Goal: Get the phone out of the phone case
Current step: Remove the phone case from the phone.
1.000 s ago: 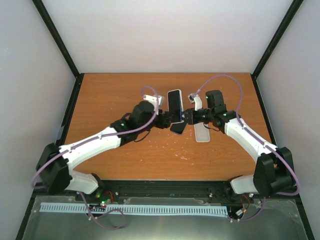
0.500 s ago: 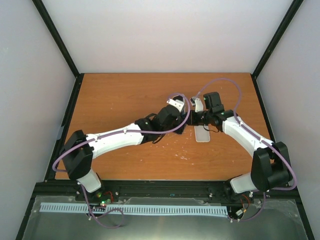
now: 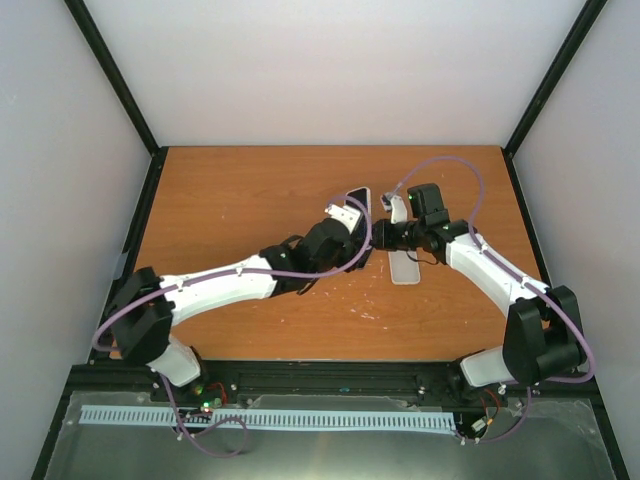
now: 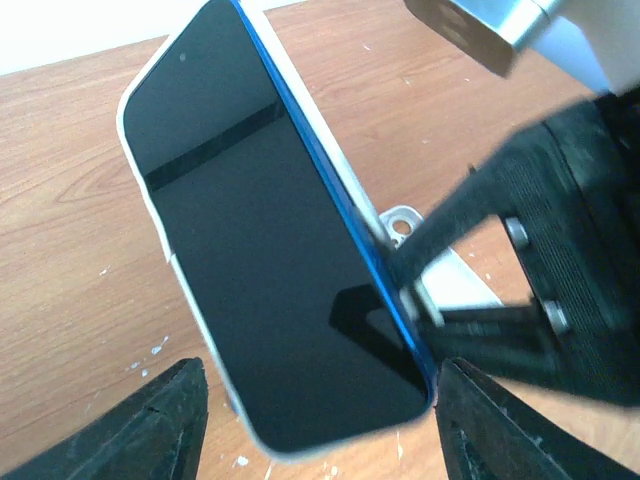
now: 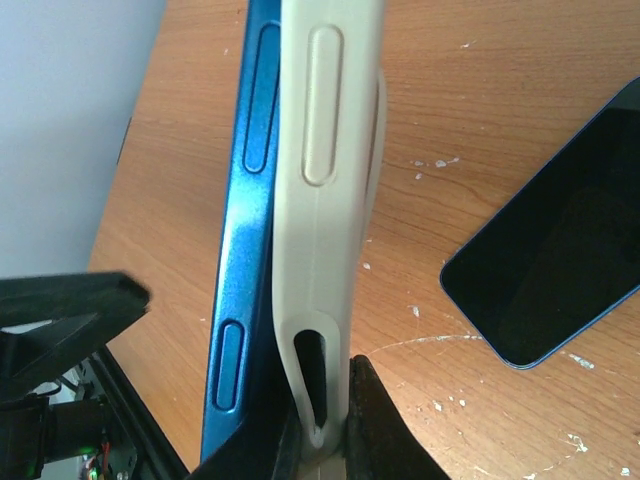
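**Top external view.** The left hand (image 3: 357, 214) and the right hand (image 3: 384, 233) meet over the middle of the bench (image 3: 230, 190). The phone (image 3: 356, 195) is raised off the bench between them and is tilted. A flat white piece (image 3: 404, 268) lies on the bench just below the right hand.

**Left wrist view.** The phone, dark screen toward the camera, sits inside the pale phone case (image 4: 328, 150), with its blue side showing along the right. The left hand is moderately open. Its fingers (image 4: 140, 425) stand either side of the phone's lower end: a small gap shows at the left one, while the right one lies close against the corner. Whether that one touches cannot be told. The right hand reaches in from the right and meets the cased edge.

**Right wrist view.** The right hand is closed, and its fingers (image 5: 375, 420) pinch the lower rim of the phone case. The phone's blue side lies against the case on the left. A second phone (image 5: 555, 250), screen up, lies flat on the bench to the right.
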Motion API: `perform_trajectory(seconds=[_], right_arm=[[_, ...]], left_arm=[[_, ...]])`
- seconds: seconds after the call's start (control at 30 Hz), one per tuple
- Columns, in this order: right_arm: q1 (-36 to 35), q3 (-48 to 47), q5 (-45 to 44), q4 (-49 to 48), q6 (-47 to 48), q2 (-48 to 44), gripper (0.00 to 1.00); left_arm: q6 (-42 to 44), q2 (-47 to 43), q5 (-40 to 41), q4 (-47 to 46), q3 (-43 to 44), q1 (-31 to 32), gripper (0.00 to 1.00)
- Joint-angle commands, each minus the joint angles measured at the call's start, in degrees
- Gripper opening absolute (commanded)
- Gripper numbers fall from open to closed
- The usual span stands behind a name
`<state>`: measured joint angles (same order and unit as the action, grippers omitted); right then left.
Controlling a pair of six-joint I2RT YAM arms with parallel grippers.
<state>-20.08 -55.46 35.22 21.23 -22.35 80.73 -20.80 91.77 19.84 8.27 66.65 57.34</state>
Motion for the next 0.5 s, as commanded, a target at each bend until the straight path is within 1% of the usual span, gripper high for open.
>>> perform_trajectory(seconds=[0.0, 0.1, 0.2, 0.33, 0.47], right_arm=[[0.56, -1.60, 0.23, -2.60, 0.03, -1.48, 0.03], [0.70, -1.66, 0.55, -2.76, -0.32, -1.43, 0.03], [0.71, -1.70, 0.55, -2.69, -0.34, -1.76, 0.03], [0.79, -1.26, 0.57, -2.68, -0.33, -2.44, 0.03], [0.82, -1.04, 0.39, -2.61, -0.28, -2.84, 0.03]], left_arm=[[3.70, -7.38, -3.48, -5.28, -4.70, 0.94, 0.64], [6.19, -6.36, -5.18, -3.02, -4.39, 0.94, 0.64], [8.06, -3.87, -2.90, -0.51, -3.32, 1.00, 0.62], [12.94, -4.59, -2.60, -3.49, -4.05, 1.08, 0.62], [15.85, -3.01, -2.74, -2.74, -1.49, 1.04, 0.63]])
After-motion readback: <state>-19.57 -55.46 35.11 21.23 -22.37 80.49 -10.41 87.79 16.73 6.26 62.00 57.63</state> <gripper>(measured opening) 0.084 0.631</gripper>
